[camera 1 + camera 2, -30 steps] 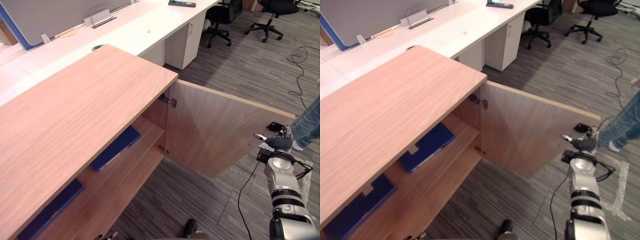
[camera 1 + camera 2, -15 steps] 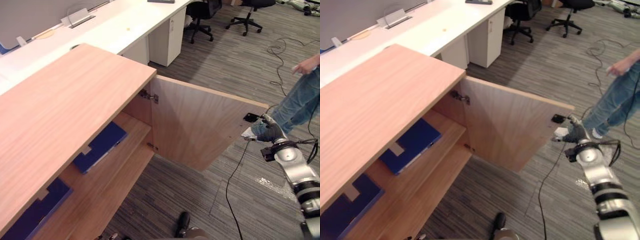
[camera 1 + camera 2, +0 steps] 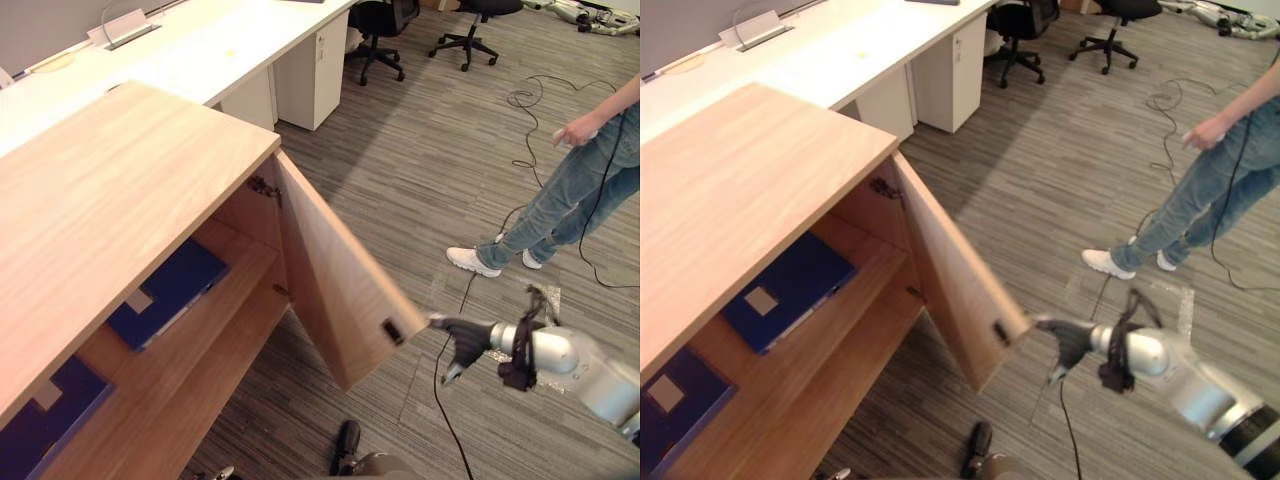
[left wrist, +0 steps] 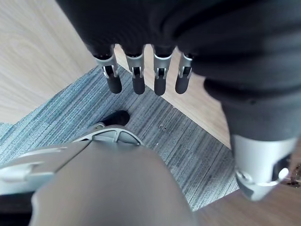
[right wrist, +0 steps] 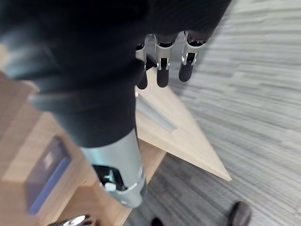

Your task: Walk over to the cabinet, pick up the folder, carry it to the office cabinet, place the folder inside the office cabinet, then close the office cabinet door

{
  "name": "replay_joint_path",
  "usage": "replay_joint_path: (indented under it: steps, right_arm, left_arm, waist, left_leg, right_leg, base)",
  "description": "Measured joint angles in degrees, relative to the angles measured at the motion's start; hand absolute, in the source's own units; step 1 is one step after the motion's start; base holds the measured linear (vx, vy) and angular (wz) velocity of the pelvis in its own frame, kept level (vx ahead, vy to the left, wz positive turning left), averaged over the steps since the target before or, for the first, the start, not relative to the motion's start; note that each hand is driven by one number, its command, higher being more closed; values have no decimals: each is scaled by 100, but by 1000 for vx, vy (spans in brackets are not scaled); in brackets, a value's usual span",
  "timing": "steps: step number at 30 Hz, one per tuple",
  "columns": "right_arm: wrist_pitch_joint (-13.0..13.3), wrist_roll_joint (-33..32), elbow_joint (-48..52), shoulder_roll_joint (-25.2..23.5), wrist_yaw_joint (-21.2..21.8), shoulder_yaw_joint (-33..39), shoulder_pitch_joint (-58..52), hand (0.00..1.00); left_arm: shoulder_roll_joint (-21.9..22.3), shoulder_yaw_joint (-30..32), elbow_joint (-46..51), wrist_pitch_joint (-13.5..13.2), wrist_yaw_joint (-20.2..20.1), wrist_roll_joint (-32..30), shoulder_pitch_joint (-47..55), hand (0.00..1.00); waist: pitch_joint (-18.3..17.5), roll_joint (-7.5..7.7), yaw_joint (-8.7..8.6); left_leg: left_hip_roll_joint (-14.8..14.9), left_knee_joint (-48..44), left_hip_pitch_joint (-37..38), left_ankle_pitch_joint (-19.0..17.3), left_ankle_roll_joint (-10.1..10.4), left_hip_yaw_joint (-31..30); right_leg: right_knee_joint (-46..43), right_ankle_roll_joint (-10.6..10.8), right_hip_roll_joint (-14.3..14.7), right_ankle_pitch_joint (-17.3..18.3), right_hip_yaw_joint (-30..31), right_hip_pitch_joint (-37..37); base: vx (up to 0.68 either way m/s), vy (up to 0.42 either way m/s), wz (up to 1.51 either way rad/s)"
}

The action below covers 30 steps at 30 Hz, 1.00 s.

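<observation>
Two blue folders lie on the shelf inside the wooden office cabinet [image 3: 110, 200]: one [image 3: 168, 292] near the middle, another [image 3: 40, 432] further left. The cabinet door [image 3: 325, 280] stands half swung in, with a small dark handle [image 3: 392, 330] near its free edge. My right hand [image 3: 462, 338] reaches straight-fingered to that edge beside the handle, open and holding nothing. In the right wrist view its fingers [image 5: 162, 70] point at the door [image 5: 171, 125]. My left hand [image 4: 136, 75] hangs low by the cabinet front, fingers relaxed and empty.
A person in jeans and white shoes [image 3: 470, 262] stands on the carpet to the right, close to the door's swing. A long white desk [image 3: 200, 60] runs behind the cabinet, with office chairs [image 3: 378, 22] beyond. Black cables [image 3: 530, 100] trail across the floor.
The door has swung from wide open to about half shut, and my right hand has moved left with its edge. The camera has also shifted right; the person now shows more fully.
</observation>
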<state>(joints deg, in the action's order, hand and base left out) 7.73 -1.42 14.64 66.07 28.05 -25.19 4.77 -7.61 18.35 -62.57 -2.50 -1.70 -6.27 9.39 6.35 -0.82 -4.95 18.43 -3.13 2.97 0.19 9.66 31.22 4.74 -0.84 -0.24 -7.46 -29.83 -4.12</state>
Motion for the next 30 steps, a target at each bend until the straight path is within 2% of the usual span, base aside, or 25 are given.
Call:
replay_joint_path:
  steps: [2, 6, 9, 16, 22, 24, 26, 29, 30]
  right_arm:
    - [139, -78, 255, -2, -9, 22, 13, 0]
    - [149, -149, 460, -116, -18, 11, 29, 0]
    - [165, -201, 663, -155, -29, -218, 191, 0]
    - [203, -185, 743, -299, -37, -596, 419, 0]
    - [213, -56, 613, -513, -61, -648, 459, 0]
    - [215, 48, 217, -795, -77, -651, 460, 0]
    - [210, 102, -360, -1127, -141, -649, 466, 0]
    - [114, 497, -1830, -1879, -437, -630, 626, 0]
    - [59, 757, -2524, -2208, -616, -584, 694, 0]
  left_arm:
    - [-29, 39, 4, -18, 1, 0, -12, 0]
    - [-130, 124, -2, -18, 2, 0, 17, 0]
    - [-141, 138, 0, -19, 2, -5, 12, 0]
    - [-157, 361, -3, -19, 4, -22, 8, 0]
    - [-166, 517, -7, -17, 13, -11, 37, 0]
    - [-160, 558, -2, -17, 15, 4, 36, 0]
    - [-144, 563, 6, -17, 22, 10, 35, 0]
    - [-98, 509, 51, -20, 59, 77, 29, 0]
    - [-48, 418, 99, -20, 89, 140, 29, 0]
  waist:
    - [-25, 72, 125]
    - [-153, 289, 247]
    - [-211, 369, 296]
    - [-236, 383, 401]
    - [-240, 387, 477]
    - [-247, 399, 509]
    - [-252, 395, 530]
    - [-249, 382, 635]
    - [-208, 347, 720]
  left_leg:
    - [-11, 0, -6, 3, -3, -8]
    - [-16, 21, -98, 50, 59, -33]
    - [-43, 55, -94, 69, 68, -58]
    - [-120, 74, -93, 77, 48, -121]
    - [-113, 39, -96, 68, 19, -207]
    - [-99, -44, -106, 44, -20, -228]
    - [-85, -212, -150, -42, -153, -281]
    - [2, -835, -462, -263, -426, -552]
    - [32, -1202, -634, -322, -522, -816]
  right_leg:
    - [0, 1, -11, 1, 0, -2]
    - [-1, -26, -18, -17, -22, -82]
    - [-2, -36, -41, -23, -31, -73]
    - [-2, -34, -124, -24, -110, -14]
    - [-1, -33, -128, -22, -154, 38]
    - [-1, -33, -129, -21, -165, 73]
    - [-1, -29, -130, -15, -191, 123]
    - [-6, 12, -170, 22, -254, 156]
    - [-22, 29, -183, 68, -300, 219]
  base:
    - [0, 0, 0]
    - [29, 2, 4]
    - [59, 11, 5]
    - [31, 12, 8]
    - [-2, -16, 5]
    - [-7, -26, 5]
    - [-18, -27, 9]
    - [-46, -32, 15]
    - [-37, -36, 26]
